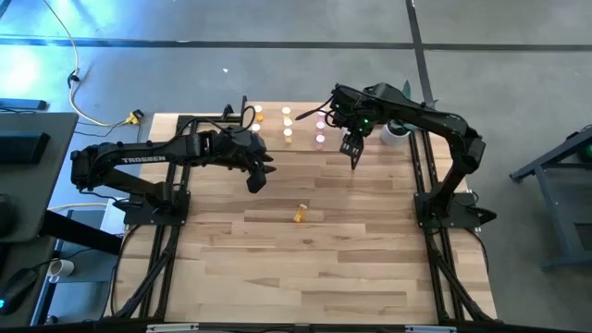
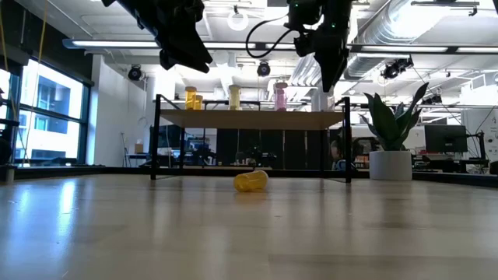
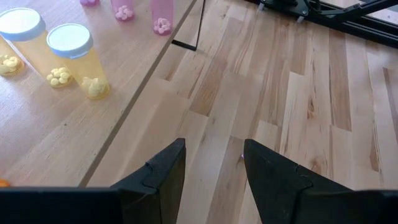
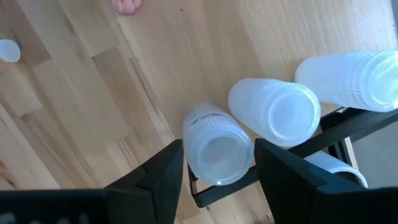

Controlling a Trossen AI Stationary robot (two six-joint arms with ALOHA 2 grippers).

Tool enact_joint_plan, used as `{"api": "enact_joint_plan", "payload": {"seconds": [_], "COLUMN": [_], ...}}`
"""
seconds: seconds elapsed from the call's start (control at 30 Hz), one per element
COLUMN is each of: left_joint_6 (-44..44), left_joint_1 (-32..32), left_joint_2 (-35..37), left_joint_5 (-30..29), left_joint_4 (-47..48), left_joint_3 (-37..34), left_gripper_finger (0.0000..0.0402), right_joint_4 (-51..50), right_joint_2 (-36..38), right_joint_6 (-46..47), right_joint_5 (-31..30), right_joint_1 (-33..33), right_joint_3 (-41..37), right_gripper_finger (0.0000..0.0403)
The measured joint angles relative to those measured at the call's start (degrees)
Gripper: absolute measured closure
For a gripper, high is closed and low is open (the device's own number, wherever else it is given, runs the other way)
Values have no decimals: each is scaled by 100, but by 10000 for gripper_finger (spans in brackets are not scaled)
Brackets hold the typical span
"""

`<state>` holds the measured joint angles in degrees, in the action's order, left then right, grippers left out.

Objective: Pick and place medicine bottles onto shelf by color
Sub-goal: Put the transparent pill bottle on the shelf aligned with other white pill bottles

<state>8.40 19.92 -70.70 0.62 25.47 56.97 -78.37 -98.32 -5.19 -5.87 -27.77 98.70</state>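
The right gripper (image 1: 352,154), upper right of centre, stands over the shelf (image 2: 249,119) with fingers spread around a white-capped bottle (image 4: 217,151), apparently just set beside its clear neighbours. The left gripper (image 1: 256,180) hovers half-open and empty. One yellow bottle (image 1: 300,215) lies mid-table, unsorted.

Tall windows (image 2: 47,109) line the room's left side. White ducts (image 2: 420,27) and strip lights (image 2: 233,44) cross the ceiling; a potted plant (image 2: 389,128) stands at right.
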Motion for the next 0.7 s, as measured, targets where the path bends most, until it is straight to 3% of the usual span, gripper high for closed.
{"api": "enact_joint_plan", "payload": {"seconds": [0.7], "left_joint_6": [5], "left_joint_1": [0], "left_joint_2": [0], "left_joint_5": [0], "left_joint_4": [0], "left_joint_3": [-2], "left_gripper_finger": [249], "right_joint_4": [168], "right_joint_2": [9], "right_joint_6": [147], "right_joint_5": [179], "right_joint_1": [0], "right_joint_3": [0], "right_gripper_finger": [215]}}
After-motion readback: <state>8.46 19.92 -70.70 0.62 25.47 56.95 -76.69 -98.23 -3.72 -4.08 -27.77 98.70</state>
